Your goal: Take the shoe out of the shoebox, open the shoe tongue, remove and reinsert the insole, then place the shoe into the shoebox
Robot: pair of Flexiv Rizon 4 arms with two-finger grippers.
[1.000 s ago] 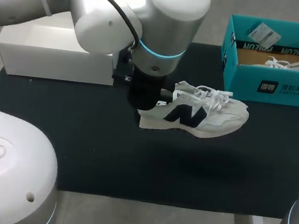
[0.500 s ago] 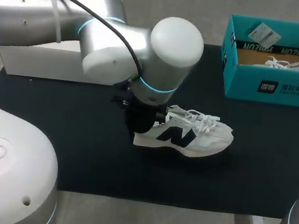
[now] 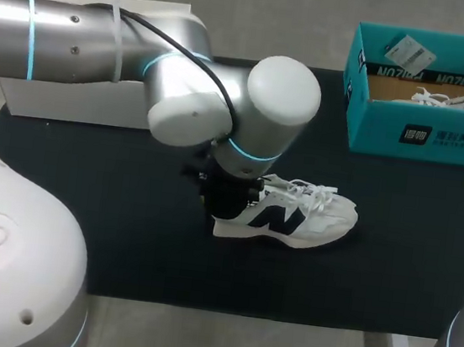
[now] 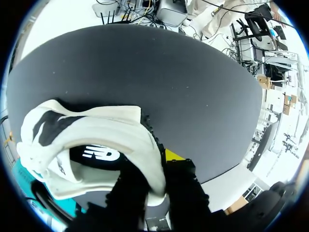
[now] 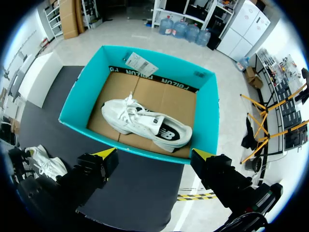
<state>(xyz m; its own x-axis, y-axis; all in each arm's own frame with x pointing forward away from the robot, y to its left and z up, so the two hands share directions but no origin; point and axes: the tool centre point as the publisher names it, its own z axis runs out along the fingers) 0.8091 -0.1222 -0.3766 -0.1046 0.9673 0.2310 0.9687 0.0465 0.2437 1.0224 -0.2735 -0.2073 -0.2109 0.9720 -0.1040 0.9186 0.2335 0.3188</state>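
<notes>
- The left gripper [image 4: 157, 169] is clamped on the heel of a white shoe [image 4: 96, 135]; one finger sits inside the collar and the other outside, with the heel wall pinched between them.
- The right gripper [image 5: 154, 154] holds nothing; its fingers are spread wide, and it hangs above the teal shoebox [image 5: 72, 106].
- There are two shoes. The gripped one lies mid-desk on the black mat [image 3: 162, 258] with its toe toward the right edge; its sole seems to rest on the mat, though this is hard to confirm. The second shoe [image 5: 145, 123] sits upright inside the shoebox.
- There is one shoebox, open, at the far right corner of the desk [image 3: 220, 341]; there is one white box [image 3: 71, 107] at the far left corner, partly behind the left arm [image 3: 182, 100].
- Since a second ago, the gripped shoe has come toward the near edge, further from the shoebox; the left arm has swung with it, covering more of the white box; the second shoe, the shoebox and the right gripper are unchanged.
</notes>
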